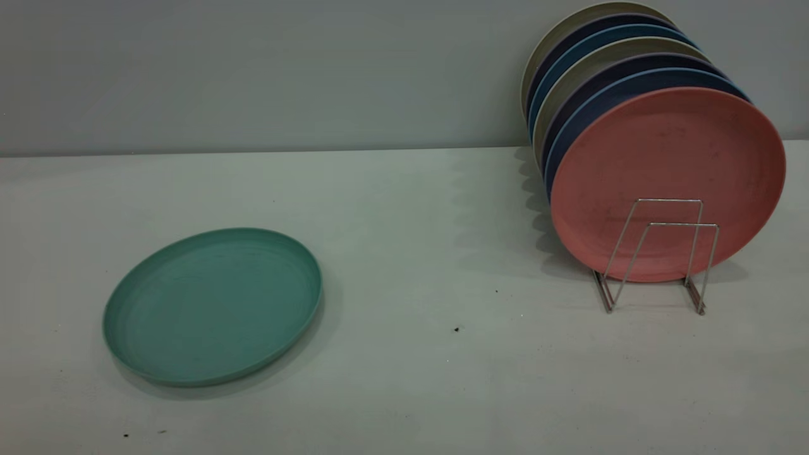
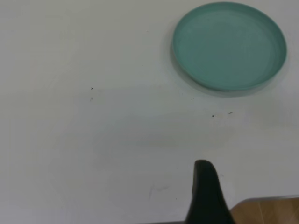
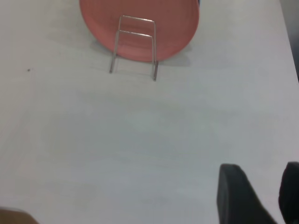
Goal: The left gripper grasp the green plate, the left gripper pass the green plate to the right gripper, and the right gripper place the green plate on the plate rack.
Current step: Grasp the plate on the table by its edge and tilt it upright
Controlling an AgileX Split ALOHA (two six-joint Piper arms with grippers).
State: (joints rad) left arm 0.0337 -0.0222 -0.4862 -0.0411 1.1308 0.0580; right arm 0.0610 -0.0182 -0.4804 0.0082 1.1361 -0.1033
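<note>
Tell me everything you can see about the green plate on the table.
The green plate is round, matte teal-green, with a shallow raised rim and faint rings inside; it looks like plastic. It is empty and lies flat, right side up, on the white table, on the left side in the exterior view, far from the plate rack with its upright plates. Nothing but the table touches it. The left end effector is well short of it.

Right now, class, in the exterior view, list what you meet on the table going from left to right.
green plate → row of upright plates with the salmon-pink plate in front → plate rack, whose two front loops stand free.
</note>
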